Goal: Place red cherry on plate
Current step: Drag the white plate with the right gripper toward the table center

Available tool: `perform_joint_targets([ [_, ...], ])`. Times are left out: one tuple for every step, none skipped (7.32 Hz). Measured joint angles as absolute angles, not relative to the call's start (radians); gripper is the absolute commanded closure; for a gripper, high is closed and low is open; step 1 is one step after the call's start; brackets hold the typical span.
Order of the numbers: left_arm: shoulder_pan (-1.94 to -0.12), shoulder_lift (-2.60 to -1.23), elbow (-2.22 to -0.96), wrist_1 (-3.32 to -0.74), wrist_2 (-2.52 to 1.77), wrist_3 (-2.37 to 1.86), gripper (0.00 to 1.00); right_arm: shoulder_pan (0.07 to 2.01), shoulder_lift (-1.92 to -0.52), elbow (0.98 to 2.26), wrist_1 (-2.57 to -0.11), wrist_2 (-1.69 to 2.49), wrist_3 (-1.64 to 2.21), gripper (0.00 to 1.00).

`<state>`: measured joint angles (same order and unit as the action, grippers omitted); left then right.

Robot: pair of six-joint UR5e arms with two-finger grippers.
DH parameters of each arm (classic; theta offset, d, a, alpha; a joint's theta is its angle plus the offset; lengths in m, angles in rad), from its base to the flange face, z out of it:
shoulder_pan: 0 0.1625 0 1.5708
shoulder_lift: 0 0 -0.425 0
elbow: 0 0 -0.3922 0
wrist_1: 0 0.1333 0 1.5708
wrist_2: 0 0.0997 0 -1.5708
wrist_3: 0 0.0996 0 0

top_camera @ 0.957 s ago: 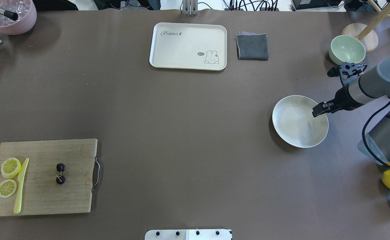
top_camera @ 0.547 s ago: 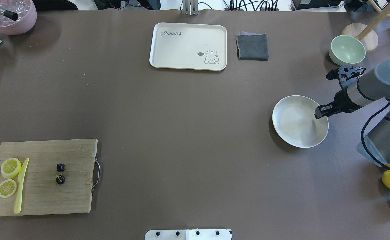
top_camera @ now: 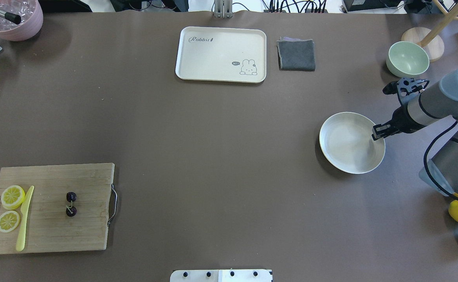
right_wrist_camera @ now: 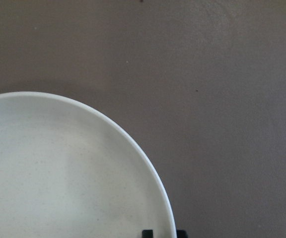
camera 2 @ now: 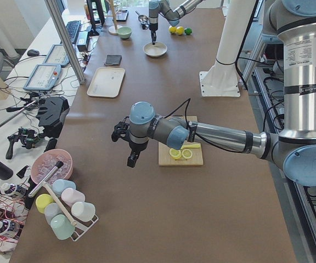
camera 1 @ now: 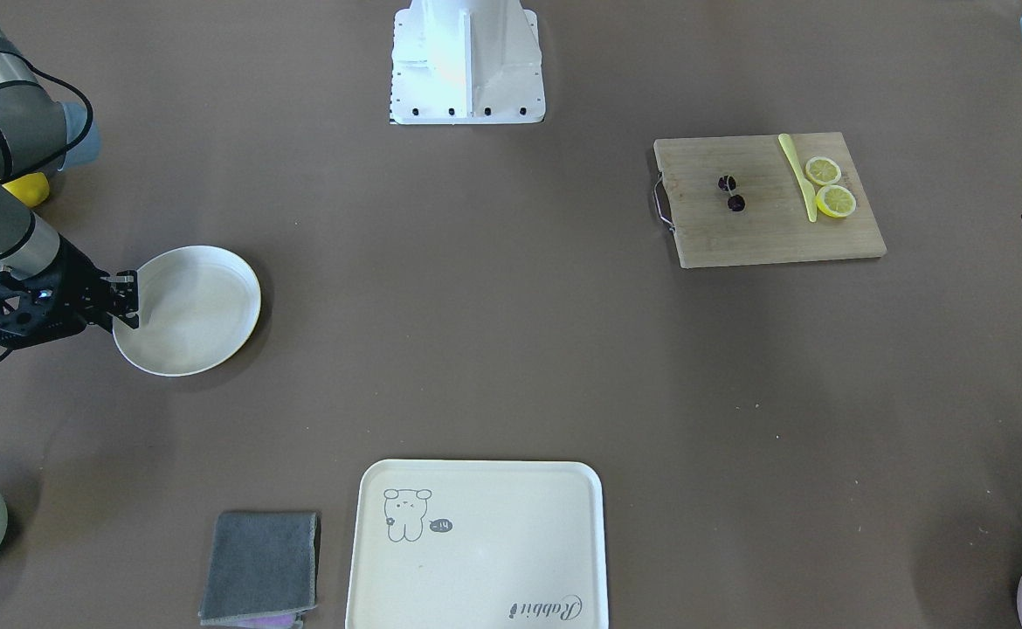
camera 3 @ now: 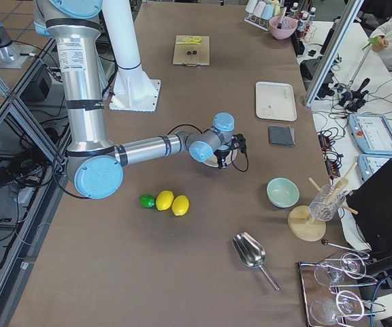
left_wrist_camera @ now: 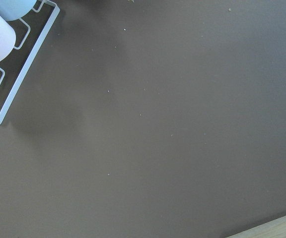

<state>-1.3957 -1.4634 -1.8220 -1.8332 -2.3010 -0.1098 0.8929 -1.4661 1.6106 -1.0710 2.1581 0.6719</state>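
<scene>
Over worktop left end: left gripper hovers, grip cannot be told | board: cherry lies mid-board, well apart from plate | right side: right gripper clenched on plate rim.

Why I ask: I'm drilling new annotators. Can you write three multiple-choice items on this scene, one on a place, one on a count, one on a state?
1. Where are the red cherries?
A. On the plate
B. On the wooden cutting board
C. Nowhere in view

2. How many lemon slices lie on the wooden cutting board?
A. One
B. Two
C. Four

3. What state is the plate in?
A. Empty
B. Holding the red cherries
C. Upside down

Answers:
1 B: the pair lies mid-board, far from the plate.
2 B: two slices sit beside the yellow knife.
3 A: its upright cream inside is bare.
</scene>
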Motion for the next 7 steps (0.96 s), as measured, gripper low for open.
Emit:
perform_joint_targets([
  [-1.396,-1.463,-1.823,-1.833,-2.301,-0.110,0.03,0.893,-1.465,1.611,-1.072,2.162,0.672,1.00],
  [-1.396,-1.464,-1.825,-1.833,-2.302,-0.111,0.03,0.893,-1.464,1.612,-1.072,2.173,0.672,1.00],
  [-1.396,-1.464,-1.828,-1.833,-2.302,-0.111,0.03,0.893,-1.463,1.614,-1.072,2.185,0.673,1.00],
  [-1.396,-1.465,-1.828,-1.832,-2.302,-0.112,0.03,0.897,-1.461,1.618,-1.072,2.200,0.677,1.00],
  [-1.395,-1.465,-1.828,-1.831,-2.303,-0.114,0.03,0.904,-1.455,1.622,-1.072,2.217,0.682,1.00],
  [-1.395,-1.465,-1.825,-1.827,-2.329,-0.116,0.03,0.912,-1.444,1.625,-1.071,2.237,0.687,1.00],
  [-1.396,-1.466,-1.823,-1.825,-2.379,-0.141,0.03,0.919,-1.423,1.627,-1.072,2.255,0.708,1.00],
])
